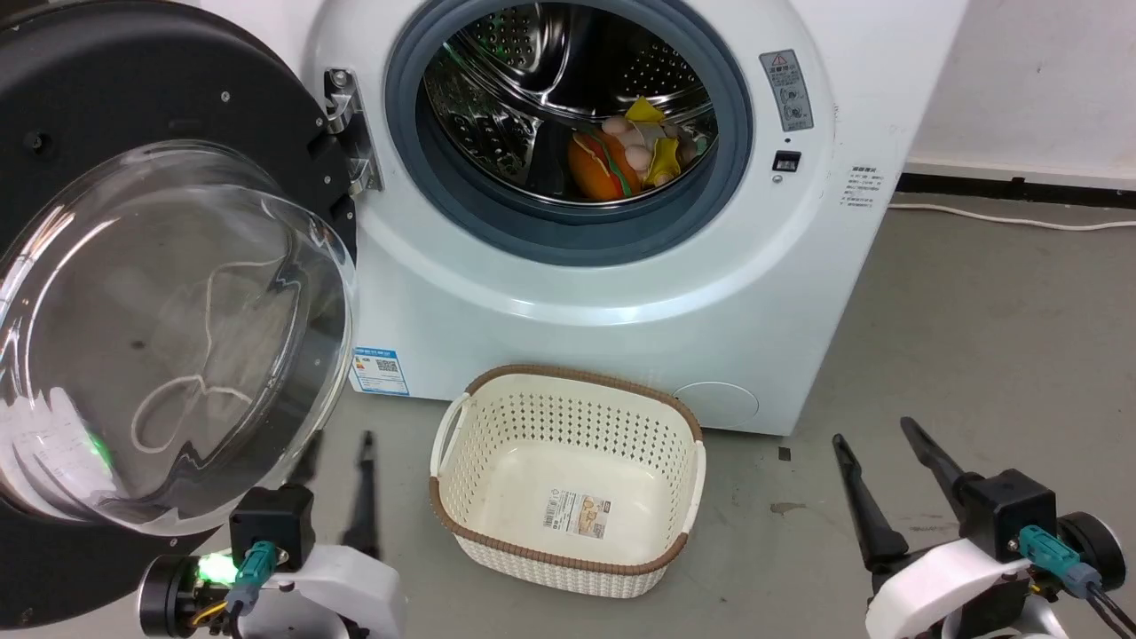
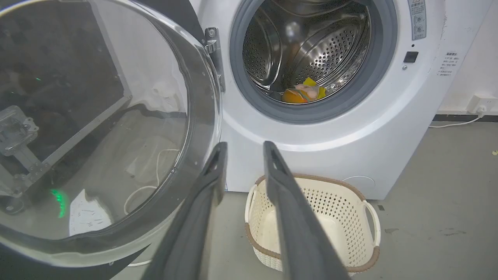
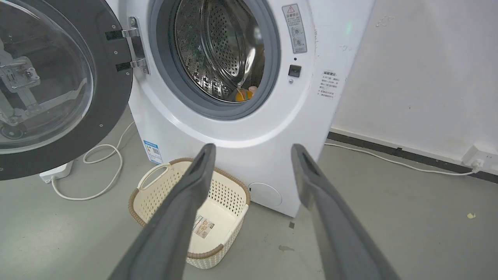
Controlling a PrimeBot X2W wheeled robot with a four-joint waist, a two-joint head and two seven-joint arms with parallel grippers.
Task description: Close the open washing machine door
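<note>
washing machine door [image 1: 169,337]: standing wide open | left claw [image 2: 245,155]: apart, holding nothing | right claw [image 3: 253,151]: apart, holding nothing

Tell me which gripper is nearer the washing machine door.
Left. The left gripper sits right beside the lower rim of the washing machine door; the right gripper is well away, beyond the basket.
</note>
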